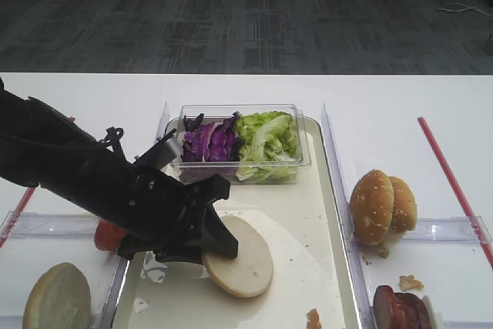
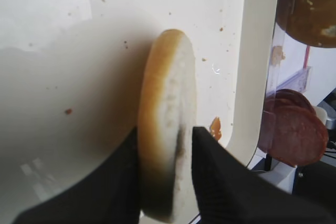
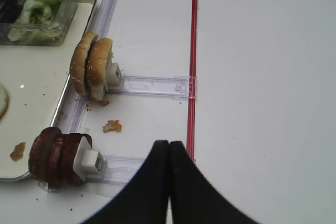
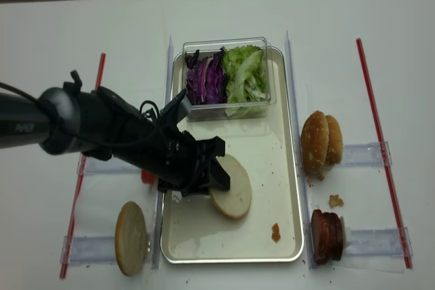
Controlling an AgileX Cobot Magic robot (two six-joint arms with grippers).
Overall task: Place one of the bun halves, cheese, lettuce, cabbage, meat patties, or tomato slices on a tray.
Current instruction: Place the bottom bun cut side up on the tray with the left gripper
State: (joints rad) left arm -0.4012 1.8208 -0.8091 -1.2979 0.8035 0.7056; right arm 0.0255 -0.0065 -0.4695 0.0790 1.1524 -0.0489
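Left wrist view shows your left claw [image 2: 167, 174] reaching low across the tray [image 4: 289, 168], jaws closed on the bun half [image 2: 167, 129], gripping it.

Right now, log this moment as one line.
left gripper: closed on bun half, holding it | bun half: held tilted over tray | right gripper: shut, empty, beside tray

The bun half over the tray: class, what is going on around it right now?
The left gripper holds a plain bun half over the tray, one finger on each side of it. Its jaws grip the bun, which is held tilted above the tray floor. The right gripper is shut and hangs over the table near the meat patties, holding nothing.
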